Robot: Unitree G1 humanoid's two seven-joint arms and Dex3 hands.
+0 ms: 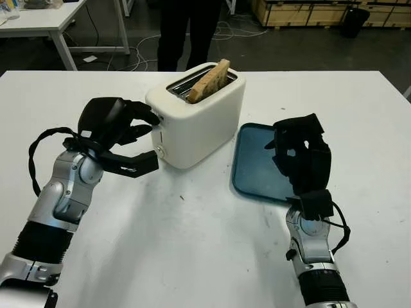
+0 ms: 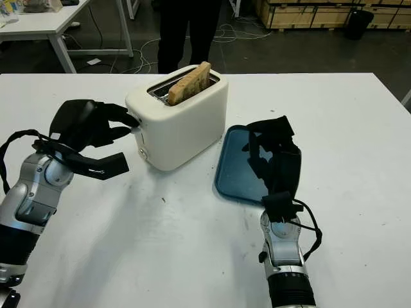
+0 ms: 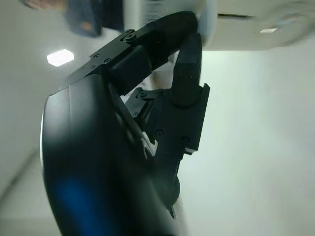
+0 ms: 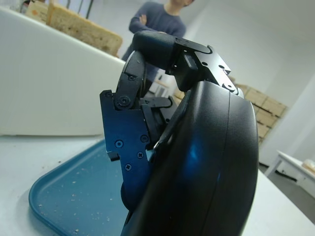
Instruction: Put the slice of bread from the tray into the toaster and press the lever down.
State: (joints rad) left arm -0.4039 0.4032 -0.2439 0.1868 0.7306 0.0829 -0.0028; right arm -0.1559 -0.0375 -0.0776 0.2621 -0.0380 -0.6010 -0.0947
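Left eye view: one bread slice (image 1: pixel 209 81), one toaster (image 1: pixel 196 115), both hands (image 1: pixel 119 125) curled, empty.

No text, label, brand, number or sign could be read on anything in these views.

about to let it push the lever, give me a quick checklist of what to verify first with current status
1. Slice of bread in the toaster slot: ok, though it leans and sticks up above the top.
2. Tray emptied: ok, only crumbs on it.
3. Left hand at the toaster's lever end: ok, upper fingers at the lever, thumb below.
4. Lever down: not ok, bread not lowered.
5. Left hand actually touching the lever: cannot tell.
6. Right hand out of the way: ok, above the tray, beside the toaster, holding nothing.
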